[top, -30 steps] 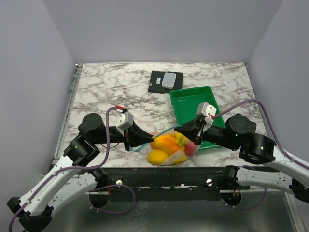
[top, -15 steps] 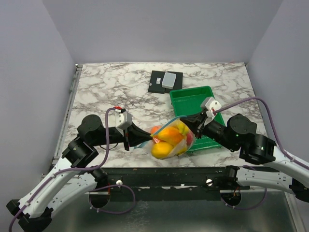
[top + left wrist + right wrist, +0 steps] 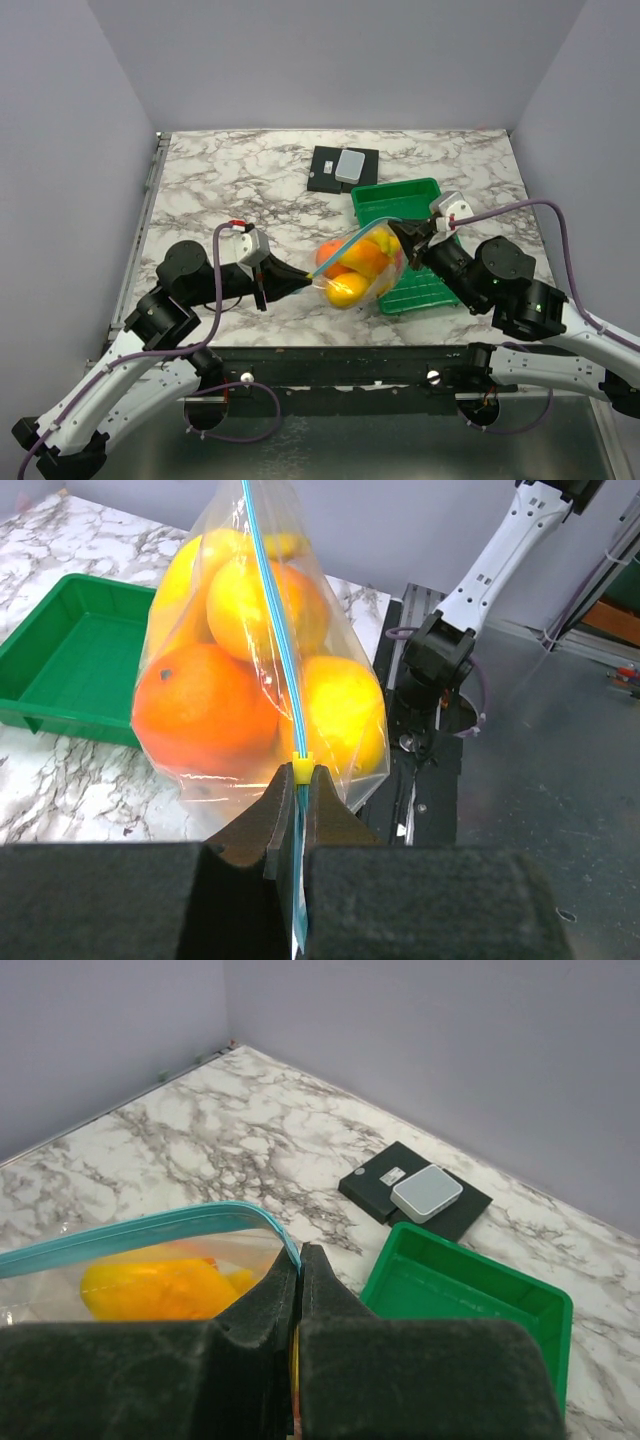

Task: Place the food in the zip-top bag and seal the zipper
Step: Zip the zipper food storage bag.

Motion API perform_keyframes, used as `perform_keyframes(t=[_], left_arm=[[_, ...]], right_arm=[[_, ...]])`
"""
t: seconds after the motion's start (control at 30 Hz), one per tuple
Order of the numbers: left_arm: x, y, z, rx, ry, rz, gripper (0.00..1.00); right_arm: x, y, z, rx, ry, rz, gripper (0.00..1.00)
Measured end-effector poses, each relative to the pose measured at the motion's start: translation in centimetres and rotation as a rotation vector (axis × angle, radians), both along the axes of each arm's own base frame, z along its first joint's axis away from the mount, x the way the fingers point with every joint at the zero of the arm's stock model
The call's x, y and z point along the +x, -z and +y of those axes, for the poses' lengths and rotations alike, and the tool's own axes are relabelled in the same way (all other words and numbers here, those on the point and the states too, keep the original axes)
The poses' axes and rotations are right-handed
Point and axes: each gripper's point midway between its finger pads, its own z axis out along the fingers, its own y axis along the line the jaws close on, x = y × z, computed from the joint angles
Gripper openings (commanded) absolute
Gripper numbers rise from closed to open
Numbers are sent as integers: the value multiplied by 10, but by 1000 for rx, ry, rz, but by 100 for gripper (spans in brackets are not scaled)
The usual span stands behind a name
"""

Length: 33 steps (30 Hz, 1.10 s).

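The clear zip-top bag [image 3: 360, 268] hangs in the air between my two grippers, above the table's front middle. It holds orange and yellow toy fruits [image 3: 352, 270], also seen in the left wrist view [image 3: 250, 680]. The light-blue zipper [image 3: 272, 630] runs along its mouth. My left gripper [image 3: 300, 287] is shut on the bag's left end, right behind a yellow slider tab [image 3: 302, 770]. My right gripper [image 3: 415, 236] is shut on the bag's right end at the blue zipper strip [image 3: 140, 1226]. The yellow fruit shows in the right wrist view [image 3: 160, 1288].
A green tray [image 3: 405, 200] lies on the marble table behind and under the bag's right side. A black box with a small grey box on it [image 3: 343, 168] lies at the back middle. The table's front edge runs just below the bag.
Both grippers have kept the filled bag off the table, and the right one has carried its end back and to the right, over the green tray, while the left one has barely moved. The bag now hangs stretched between them.
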Motion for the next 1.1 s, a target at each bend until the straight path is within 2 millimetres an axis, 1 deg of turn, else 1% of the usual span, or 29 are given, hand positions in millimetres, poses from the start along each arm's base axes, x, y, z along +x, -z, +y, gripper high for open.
perform_keyframes(t=[0.13, 0.47, 0.57, 0.83, 0.9, 0.97, 1.03, 1.1], left_arm=[[2, 0, 2, -2, -24, 7, 0], [8, 3, 6, 4, -75, 37, 0], [10, 2, 6, 1, -83, 34, 0], [12, 0, 6, -4, -91, 28, 1], [12, 1, 5, -2, -92, 30, 9], [13, 2, 5, 2, -94, 35, 23], [14, 5, 4, 10, -99, 47, 36], [14, 11, 5, 27, -105, 67, 45]], right_arm=[[8, -7, -10, 10, 73, -29, 1], [26, -18, -39, 19, 280, -83, 1], [29, -21, -42, 24, 307, -97, 1], [31, -20, -45, 16, 336, -115, 1], [31, -20, -45, 18, 336, -114, 1], [31, -20, -45, 21, 334, -113, 1], [31, -20, -45, 23, 334, -111, 1], [32, -21, -48, 30, 345, -111, 1]])
